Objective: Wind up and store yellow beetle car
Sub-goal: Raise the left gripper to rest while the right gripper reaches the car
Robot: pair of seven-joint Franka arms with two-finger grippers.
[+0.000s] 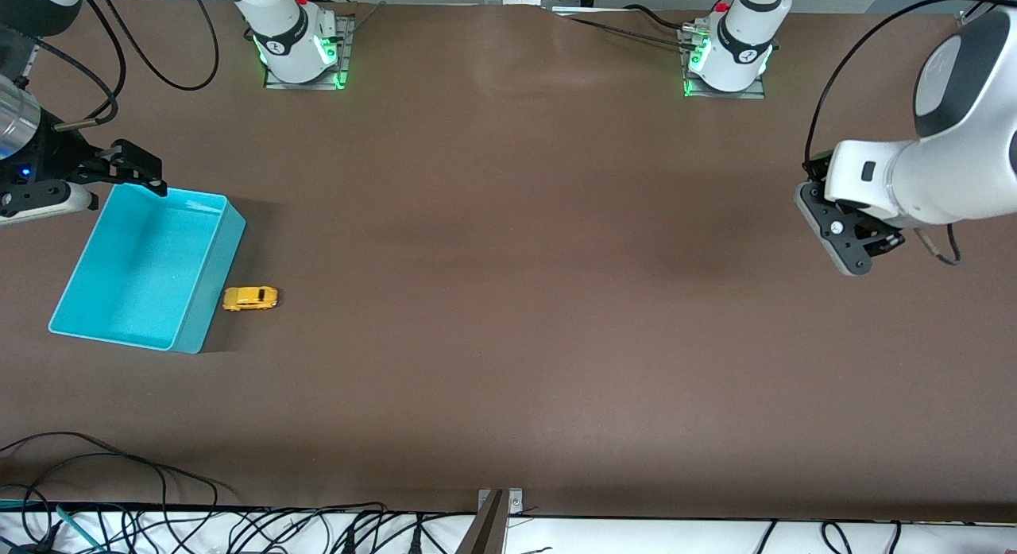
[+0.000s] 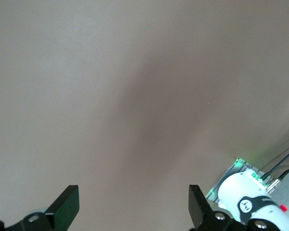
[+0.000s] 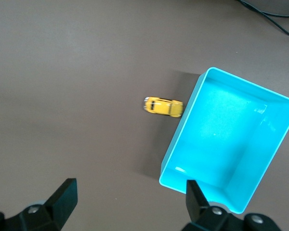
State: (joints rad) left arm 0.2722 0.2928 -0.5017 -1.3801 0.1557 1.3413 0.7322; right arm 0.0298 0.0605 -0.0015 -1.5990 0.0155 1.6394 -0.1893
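The yellow beetle car [image 1: 250,298] [image 3: 163,107] stands on the brown table, right beside the long wall of the empty turquoise bin [image 1: 208,277] [image 3: 179,137], on its side toward the left arm's end. My right gripper [image 1: 141,172] [image 3: 130,199] hangs open and empty over the bin's corner nearest the robots' bases. In the right wrist view the car and the bin both show below it. My left gripper [image 1: 846,250] [image 2: 133,202] waits open and empty above bare table at the left arm's end, and its wrist view shows tabletop and an arm base.
The two arm bases [image 1: 298,49] [image 1: 727,57] stand along the table's back edge; the left arm's base [image 2: 250,202] also shows in the left wrist view. Loose cables [image 1: 119,474] trail by the front edge, where a metal bracket [image 1: 499,502] sits.
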